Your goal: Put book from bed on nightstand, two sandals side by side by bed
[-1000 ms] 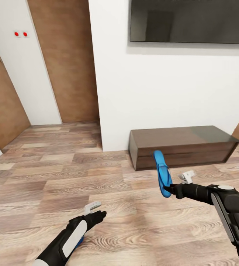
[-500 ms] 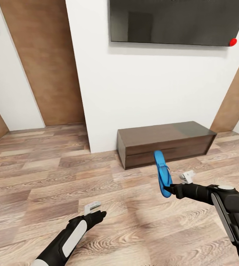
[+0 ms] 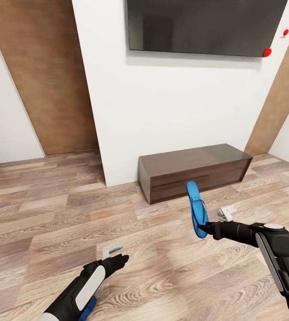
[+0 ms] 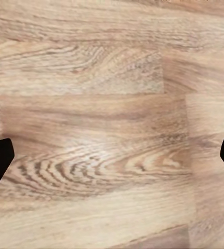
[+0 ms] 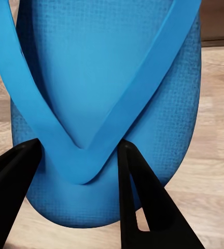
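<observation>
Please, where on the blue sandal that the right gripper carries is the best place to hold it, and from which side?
Probably where it is held now: the right gripper is shut on the blue sandal at the end where the straps meet in a V. Come from that end, one finger each side of the junction; it offers a narrow, firm point.

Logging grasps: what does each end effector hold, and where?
Right end effector grips a blue sandal at its strap's V. Left end effector is open, holding nothing.
</observation>
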Controlling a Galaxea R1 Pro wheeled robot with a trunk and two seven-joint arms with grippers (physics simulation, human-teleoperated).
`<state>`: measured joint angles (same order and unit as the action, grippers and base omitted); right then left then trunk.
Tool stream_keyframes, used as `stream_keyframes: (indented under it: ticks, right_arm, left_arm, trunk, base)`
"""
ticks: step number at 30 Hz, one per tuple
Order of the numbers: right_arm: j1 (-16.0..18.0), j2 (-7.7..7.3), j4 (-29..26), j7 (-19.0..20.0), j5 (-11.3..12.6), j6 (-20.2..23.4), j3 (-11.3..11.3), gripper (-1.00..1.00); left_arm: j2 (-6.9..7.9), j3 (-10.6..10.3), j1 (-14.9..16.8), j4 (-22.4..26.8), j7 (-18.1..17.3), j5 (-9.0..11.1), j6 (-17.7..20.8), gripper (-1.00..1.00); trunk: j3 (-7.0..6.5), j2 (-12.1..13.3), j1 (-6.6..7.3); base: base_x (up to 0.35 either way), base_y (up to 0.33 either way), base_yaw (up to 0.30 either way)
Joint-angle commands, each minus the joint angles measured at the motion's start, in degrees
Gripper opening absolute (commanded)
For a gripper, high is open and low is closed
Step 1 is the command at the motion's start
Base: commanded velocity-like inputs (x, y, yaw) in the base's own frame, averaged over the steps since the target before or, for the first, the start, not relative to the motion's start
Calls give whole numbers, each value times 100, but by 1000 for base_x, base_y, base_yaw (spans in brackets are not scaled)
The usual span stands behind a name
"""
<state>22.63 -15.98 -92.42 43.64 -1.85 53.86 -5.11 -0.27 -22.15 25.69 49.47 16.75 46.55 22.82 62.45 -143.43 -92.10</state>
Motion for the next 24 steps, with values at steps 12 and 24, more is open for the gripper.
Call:
stream_keyframes:
  ticks: [12,24]
  right_arm:
    - [5,1,0,48,-8,-6,-33,-100]
    - [5,2,5,18,-6,-18,-44,-100]
  left_arm:
    - [-6,-11,4,10,49,61,10,100]
    - [-2,6,5,10,42,56,28,100]
  trunk:
    - [5,-2,1]
    - [5,-2,1]
  base:
    - [-45,84,-6]
    - [-125,235,0]
